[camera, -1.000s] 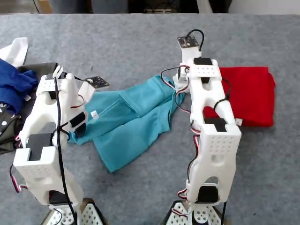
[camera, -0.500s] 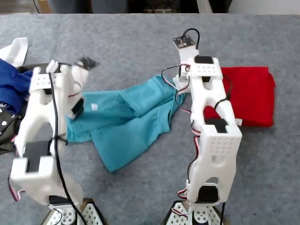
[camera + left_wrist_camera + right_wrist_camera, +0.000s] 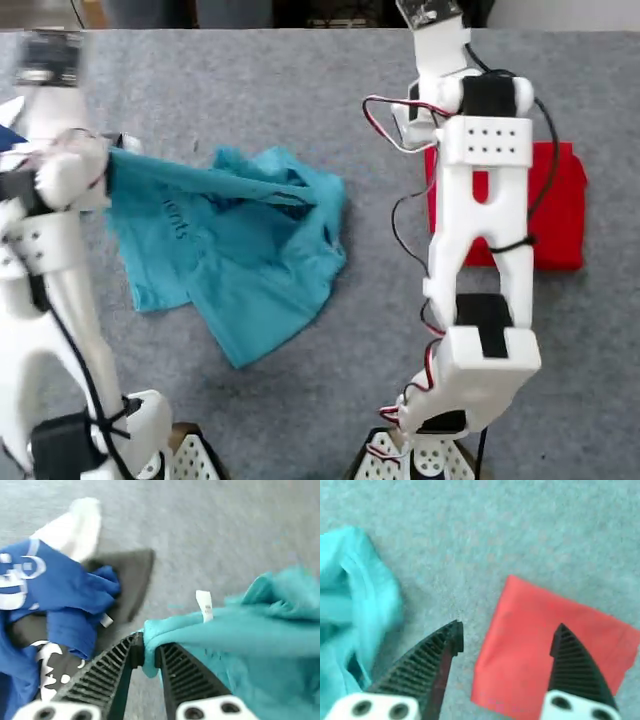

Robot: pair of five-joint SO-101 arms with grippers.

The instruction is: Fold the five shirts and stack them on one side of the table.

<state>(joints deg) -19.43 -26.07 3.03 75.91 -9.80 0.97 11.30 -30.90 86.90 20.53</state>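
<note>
Grey felt table [image 3: 250,80] carries everything, and the folded red shirt [image 3: 558,215] serves as the marker for the stack side.

Biggest on the cloth is the teal shirt [image 3: 240,270]. A second ago it sprawled flat with one end close to the red shirt. Now it lies bunched and well apart from the red shirt, with bare felt between them, and its far edge is hoisted off the table into a taut ridge. Beyond it, farthest from the red shirt, sits the heap of unfolded shirts [image 3: 50,590], blue over dark with a bit of white.

The left gripper [image 3: 147,647] has risen from table height and is pinched tight on a fold of the teal shirt's edge, close to its white label [image 3: 204,605]. The right gripper [image 3: 509,627] has let go and pulled back. It hangs by the far left corner of the red shirt with its jaws spread wide and nothing between them.

My reading is that the teal shirt is being lifted to shake it out and lay it flat again, so its folding has yet to start. One shirt looks done, this one is in hand, and the heap waits.
</note>
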